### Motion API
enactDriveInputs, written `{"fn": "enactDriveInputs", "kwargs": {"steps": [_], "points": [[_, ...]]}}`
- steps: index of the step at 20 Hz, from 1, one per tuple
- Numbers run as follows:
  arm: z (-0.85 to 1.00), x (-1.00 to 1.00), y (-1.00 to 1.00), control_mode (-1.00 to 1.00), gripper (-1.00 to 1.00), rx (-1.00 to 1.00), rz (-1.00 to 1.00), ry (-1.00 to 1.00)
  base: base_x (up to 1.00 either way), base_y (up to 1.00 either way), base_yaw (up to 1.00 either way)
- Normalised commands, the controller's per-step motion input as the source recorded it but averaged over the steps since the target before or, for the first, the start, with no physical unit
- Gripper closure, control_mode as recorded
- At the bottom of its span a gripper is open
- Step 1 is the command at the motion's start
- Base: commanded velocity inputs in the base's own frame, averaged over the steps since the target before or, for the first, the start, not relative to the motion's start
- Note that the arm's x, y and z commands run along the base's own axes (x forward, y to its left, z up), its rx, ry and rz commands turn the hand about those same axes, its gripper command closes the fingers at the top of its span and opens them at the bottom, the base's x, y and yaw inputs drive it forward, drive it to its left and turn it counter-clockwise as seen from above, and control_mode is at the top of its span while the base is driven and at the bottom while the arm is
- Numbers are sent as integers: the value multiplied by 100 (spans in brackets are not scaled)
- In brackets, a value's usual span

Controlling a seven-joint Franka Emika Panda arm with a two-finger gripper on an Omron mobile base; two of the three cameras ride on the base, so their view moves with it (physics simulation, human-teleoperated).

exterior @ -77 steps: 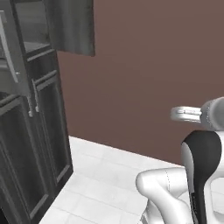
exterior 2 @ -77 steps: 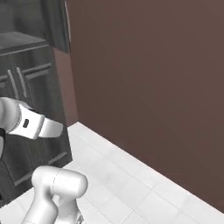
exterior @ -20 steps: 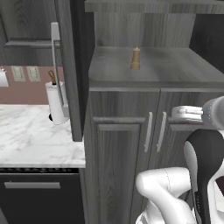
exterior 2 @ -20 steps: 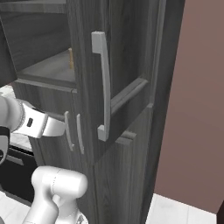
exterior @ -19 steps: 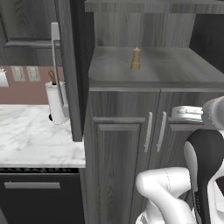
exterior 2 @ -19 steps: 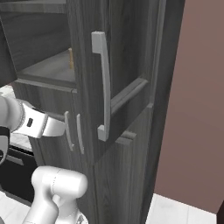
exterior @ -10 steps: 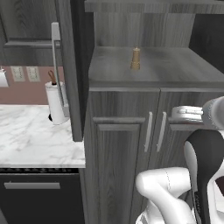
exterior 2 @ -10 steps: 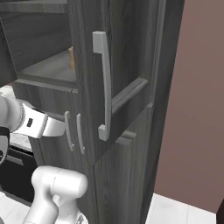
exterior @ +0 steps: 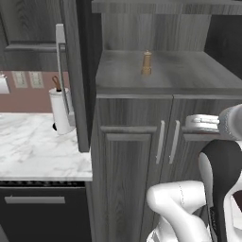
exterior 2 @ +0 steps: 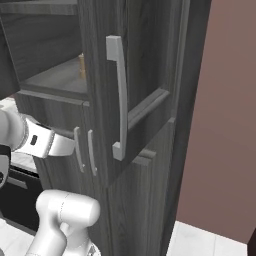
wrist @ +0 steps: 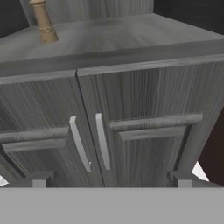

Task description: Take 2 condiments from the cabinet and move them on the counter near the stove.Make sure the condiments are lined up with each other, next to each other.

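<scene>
On the cabinet [exterior: 137, 156] shelf stands the pepper mill [exterior: 147, 63], upright and alone. The gripper [wrist: 109, 181] faces the lower doors (both closed), jaws spread wide, holding nothing.

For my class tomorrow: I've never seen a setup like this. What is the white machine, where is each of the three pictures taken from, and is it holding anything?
This is a rendered kitchen. The white machine is a robot arm on a base that can drive. Two cameras ride on that base, behind the arm to its left and right; the third sits on the hand and looks along the gripper. Its jaws stand open and hold nothing. Ahead is a dark grey cabinet with its upper door swung open. On its shelf stands a small wooden pepper mill. To the left, a paper-towel roll stands on the white marble counter.
</scene>
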Motion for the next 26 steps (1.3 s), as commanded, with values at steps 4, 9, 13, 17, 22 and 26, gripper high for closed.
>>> {"fn": "enactDriveInputs", "kwargs": {"steps": [4, 9, 13, 17, 22, 26], "points": [[25, -3, 2, -100, -100, 0, 8, -19, 0, 1, 2], [44, -1, 13, -100, -100, -3, 13, -29, 0, 0, 0], [53, 0, 12, -100, -100, -6, 18, -22, 0, 0, 0], [56, 5, 21, -100, -100, -6, 12, -11, 0, 0, 0], [46, 27, 17, -100, -100, -3, 9, 0, 0, 0, 0], [23, 60, 20, -100, -100, 0, 0, 17, 0, 0, 0]]}}
